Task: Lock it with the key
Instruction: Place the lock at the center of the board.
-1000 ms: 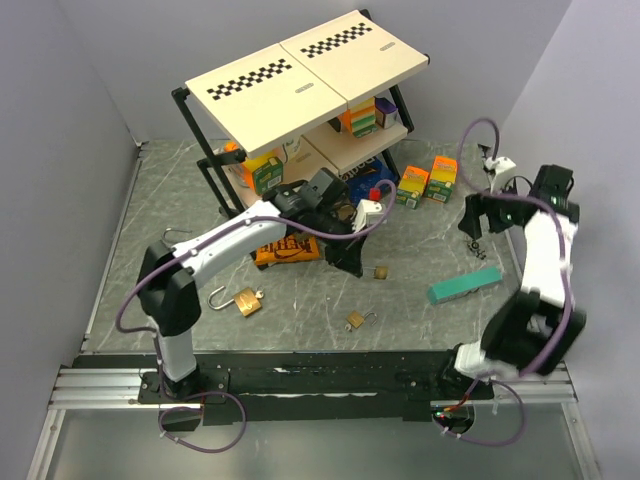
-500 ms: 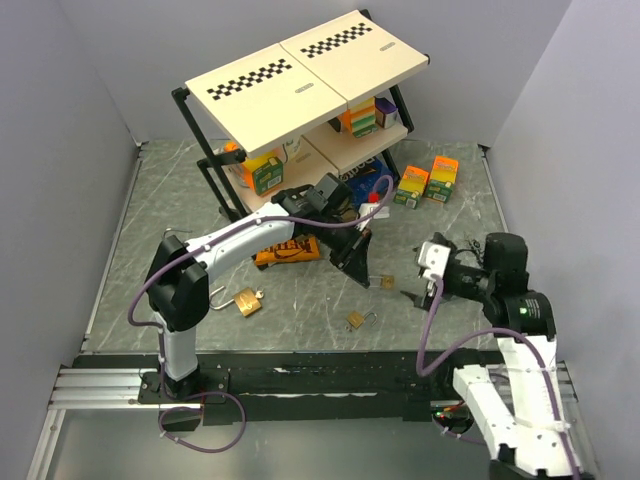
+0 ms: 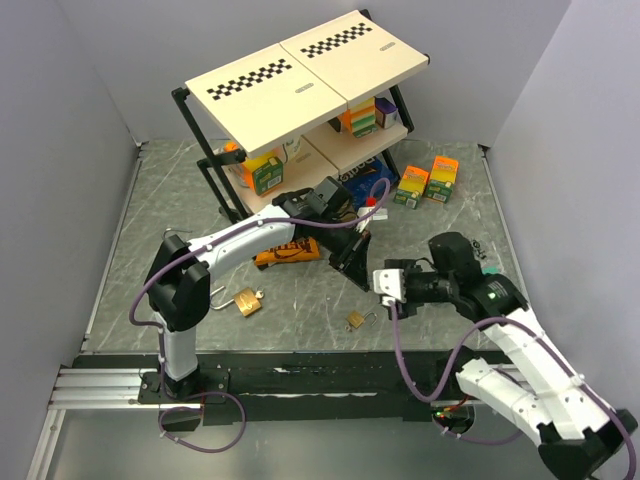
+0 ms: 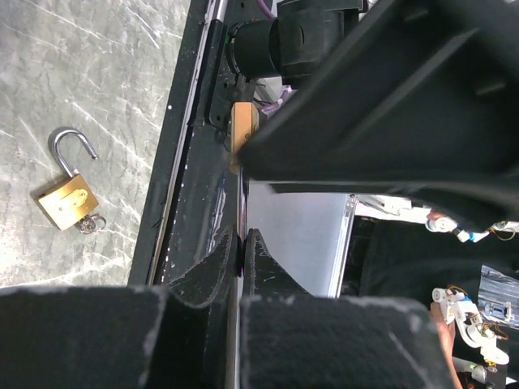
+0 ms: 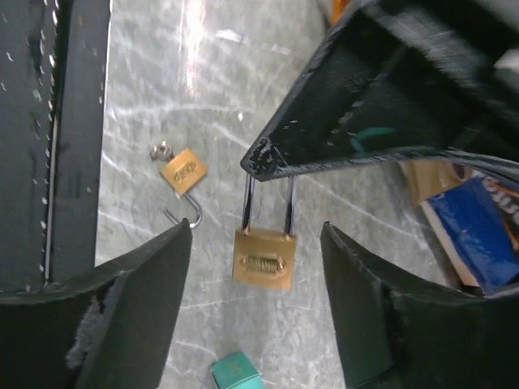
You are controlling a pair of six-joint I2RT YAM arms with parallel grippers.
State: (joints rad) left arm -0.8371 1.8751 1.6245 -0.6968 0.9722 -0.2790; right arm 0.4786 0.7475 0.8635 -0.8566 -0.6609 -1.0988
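Observation:
A brass padlock (image 5: 263, 258) hangs by its closed shackle from my left gripper (image 5: 280, 158), well above the table. In the left wrist view my left gripper (image 4: 242, 241) is shut on the shackle, and the padlock's body (image 4: 244, 128) shows edge-on beyond it. My right gripper (image 5: 255, 228) is open, with one finger on each side of the padlock body and not touching it. In the top view the left gripper (image 3: 357, 270) and right gripper (image 3: 386, 285) meet at mid-table. No key shows in either gripper.
A small open padlock (image 5: 182, 172) with keys (image 5: 160, 150) lies nearby, also seen in the top view (image 3: 355, 320). A larger open padlock (image 3: 247, 300) with a key lies left. A teal block (image 5: 235, 373), a shelf rack (image 3: 300, 80) and boxes (image 3: 427, 180) are also there.
My right arm swung in from the right side of the table to mid-table and now brackets the padlock. My left gripper shifted slightly, still holding the padlock.

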